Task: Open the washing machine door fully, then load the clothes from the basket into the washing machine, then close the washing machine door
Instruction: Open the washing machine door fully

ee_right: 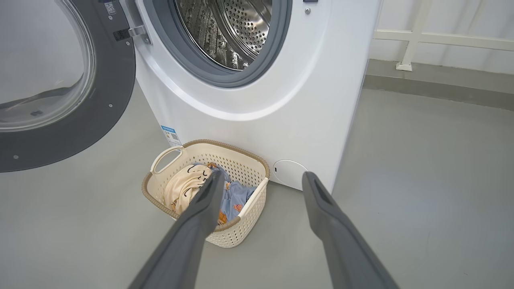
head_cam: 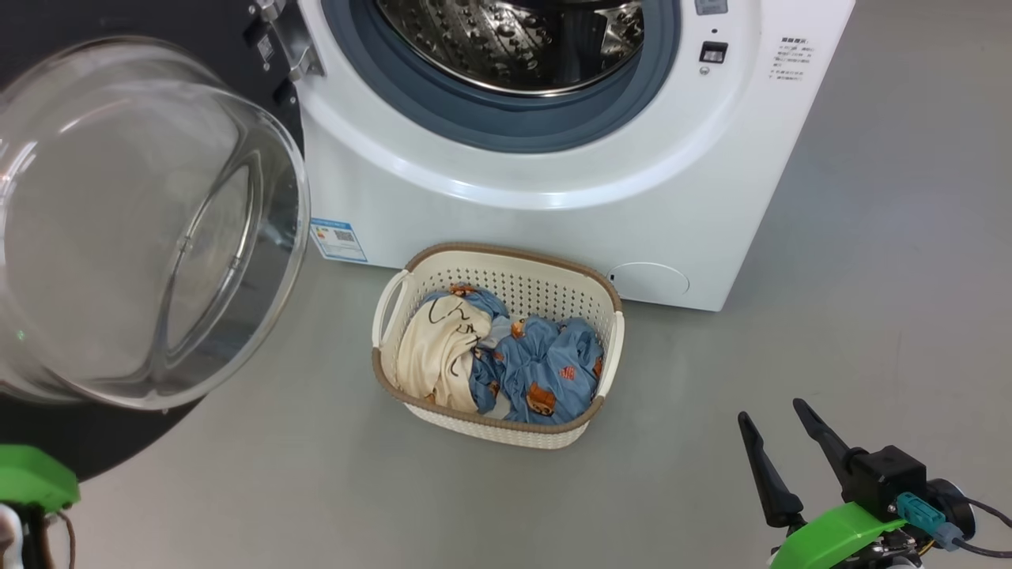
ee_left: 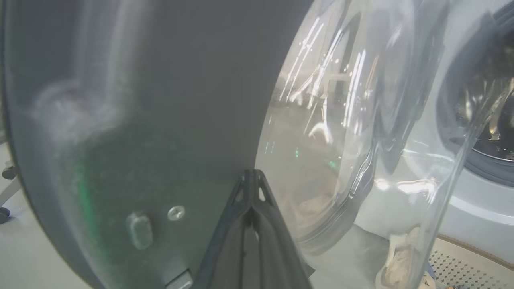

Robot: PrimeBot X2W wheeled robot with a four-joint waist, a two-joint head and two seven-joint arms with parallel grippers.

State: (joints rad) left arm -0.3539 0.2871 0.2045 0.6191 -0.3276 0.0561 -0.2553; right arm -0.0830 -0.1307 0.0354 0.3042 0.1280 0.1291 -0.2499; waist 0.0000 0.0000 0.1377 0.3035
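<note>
Two end effectors: right end effector [head_cam: 779, 427] at near right, fingers spread wide, holding nothing, high above the floor [head_cam: 870, 316]; left end effector [ee_left: 251, 176] at near left, fingers pinched together, tips against the dark inner face of the washing machine door [ee_left: 140, 100].
Step in hand: door-opening looks at its end; the washing machine door [head_cam: 142, 229] stands swung out to the left.
One basket: the basket [head_cam: 506, 276] sits on the floor just before the washing machine [head_cam: 553, 197], mid-scene.
Two clothes: the clothes [head_cam: 506, 356] lie in the basket, cream piece left, blue bear-print piece right.
Next move: I'd judge the right end effector must reach down into the basket and pinch a garment.
One drum: steel drum [head_cam: 514, 39], farthest, gaping.
</note>
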